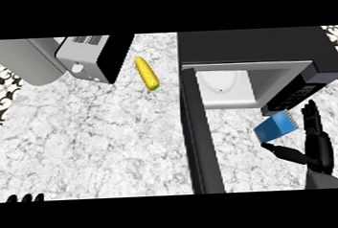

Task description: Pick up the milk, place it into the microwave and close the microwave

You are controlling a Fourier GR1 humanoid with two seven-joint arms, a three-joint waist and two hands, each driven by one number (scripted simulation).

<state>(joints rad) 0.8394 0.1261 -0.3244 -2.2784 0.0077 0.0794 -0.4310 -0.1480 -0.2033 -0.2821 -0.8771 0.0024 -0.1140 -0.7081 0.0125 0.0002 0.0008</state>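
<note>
1 milk carton (276, 127) sits just in front of the open microwave (258, 59), beside the right robot hand (315, 138), fingers straight, holding nothing. Left robot hand (25, 198) rests at lower edge. Risk: a sideways nudge tips the carton against the microwave door (201, 143).

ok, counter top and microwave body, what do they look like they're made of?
Counter top: looks like stone, marble or granite, going by the mottled white-grey veining; finish unclear. Microwave: dark casing, probably painted metal or plastic, matte with no glare; pale smooth cavity.
</note>
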